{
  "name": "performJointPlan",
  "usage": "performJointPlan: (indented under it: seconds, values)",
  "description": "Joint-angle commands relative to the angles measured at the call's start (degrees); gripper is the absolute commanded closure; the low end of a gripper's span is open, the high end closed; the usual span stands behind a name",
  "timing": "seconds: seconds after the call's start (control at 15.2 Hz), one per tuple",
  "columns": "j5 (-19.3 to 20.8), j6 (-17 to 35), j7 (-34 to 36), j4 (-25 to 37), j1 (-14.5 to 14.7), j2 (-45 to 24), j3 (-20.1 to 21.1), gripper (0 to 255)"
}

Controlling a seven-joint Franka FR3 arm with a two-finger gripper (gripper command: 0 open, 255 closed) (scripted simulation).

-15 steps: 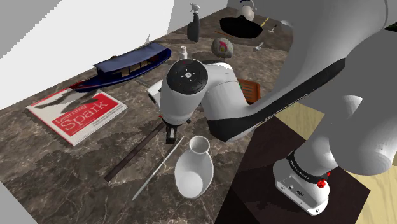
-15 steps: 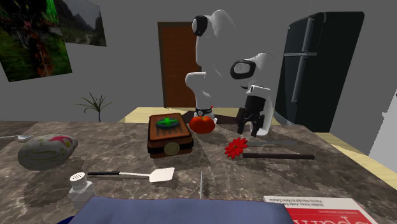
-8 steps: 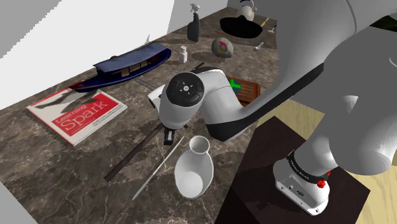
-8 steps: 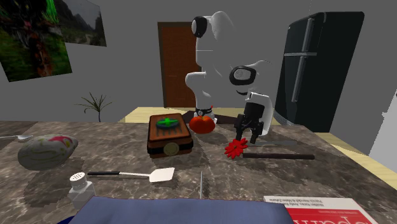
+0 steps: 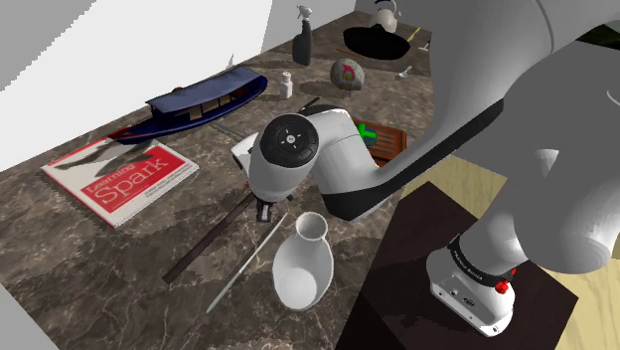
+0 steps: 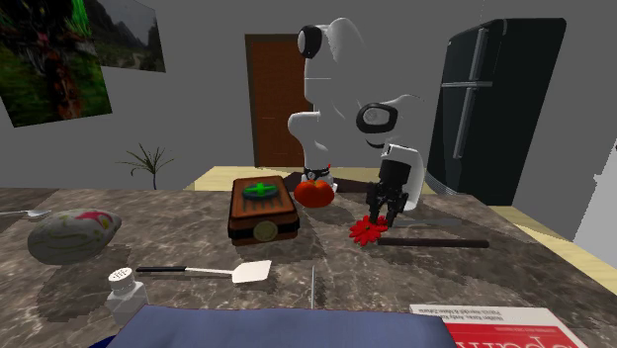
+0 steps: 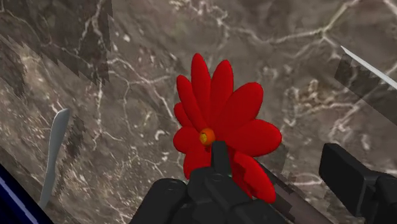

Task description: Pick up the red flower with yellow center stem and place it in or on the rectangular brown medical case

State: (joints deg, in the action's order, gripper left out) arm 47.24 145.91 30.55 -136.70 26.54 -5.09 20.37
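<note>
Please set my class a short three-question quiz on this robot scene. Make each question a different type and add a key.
1. True or false: the gripper has lifted the red flower clear of the marble counter.
2. Which mark is on the lid of the brown case? A: green cross. B: yellow star. C: blue circle.
3. Fill in the missing word: the red book has "Learning ____" on its cover.

Key:
1. False. The flower lies on the counter with the gripper closing around it.
2. A.
3. Spark.
</note>
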Motion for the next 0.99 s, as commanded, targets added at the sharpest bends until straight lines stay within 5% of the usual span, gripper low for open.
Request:
performJointPlan:
  seconds: [0.0,0.53,0.92]
  values:
    - [0.0,0.0,0.0,-0.01,0.0,-0.01,0.0,255]
    - [0.01,0.01,0.01,-0.01,0.01,-0.01,-0.01,255]
    - [-5.92,-2.36,-5.5,0.08,-0.07,4.07,0.68,255]
